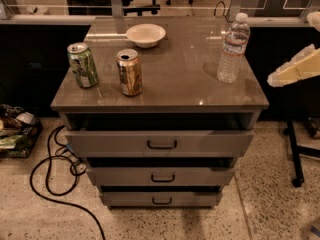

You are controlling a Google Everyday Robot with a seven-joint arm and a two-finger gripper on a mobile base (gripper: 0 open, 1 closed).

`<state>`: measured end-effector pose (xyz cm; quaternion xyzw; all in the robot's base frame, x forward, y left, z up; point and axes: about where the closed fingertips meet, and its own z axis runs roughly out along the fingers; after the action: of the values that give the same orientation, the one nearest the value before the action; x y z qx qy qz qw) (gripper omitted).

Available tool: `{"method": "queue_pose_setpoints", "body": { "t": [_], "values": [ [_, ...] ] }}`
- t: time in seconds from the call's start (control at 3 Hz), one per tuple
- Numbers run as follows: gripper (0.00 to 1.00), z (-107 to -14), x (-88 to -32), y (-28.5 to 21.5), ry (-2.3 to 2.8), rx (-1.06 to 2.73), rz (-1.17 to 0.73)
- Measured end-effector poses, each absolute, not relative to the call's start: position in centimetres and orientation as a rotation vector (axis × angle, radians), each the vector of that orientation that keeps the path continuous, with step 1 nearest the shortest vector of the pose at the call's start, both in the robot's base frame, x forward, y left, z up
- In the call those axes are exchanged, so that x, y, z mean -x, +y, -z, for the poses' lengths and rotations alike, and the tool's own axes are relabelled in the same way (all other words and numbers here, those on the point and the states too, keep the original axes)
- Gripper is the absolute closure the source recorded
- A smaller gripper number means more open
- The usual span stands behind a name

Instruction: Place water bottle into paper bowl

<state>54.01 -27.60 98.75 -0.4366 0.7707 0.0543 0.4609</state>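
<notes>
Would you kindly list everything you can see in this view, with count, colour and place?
water bottle: one, clear with a white cap, upright on the right side of the cabinet top
paper bowl: one, off-white, back of the top, left of centre
green can: one, green, upright near the front left
gold can: one, gold, upright just right of the green can
cabinet: one, grey-brown, three drawers each partly pulled out
cable: one, black, looped on the floor at the left
my right gripper: one, pale cream, at the right edge, beyond the cabinet and apart from the bottle
</notes>
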Motion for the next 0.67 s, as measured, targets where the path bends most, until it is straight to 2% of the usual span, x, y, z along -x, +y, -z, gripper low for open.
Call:
{"method": "queue_pose_setpoints", "body": {
  "t": [0.67],
  "values": [
    [0.0, -95.1, -59.0, -26.3, 1.76, 0.897, -0.449]
  ]
}}
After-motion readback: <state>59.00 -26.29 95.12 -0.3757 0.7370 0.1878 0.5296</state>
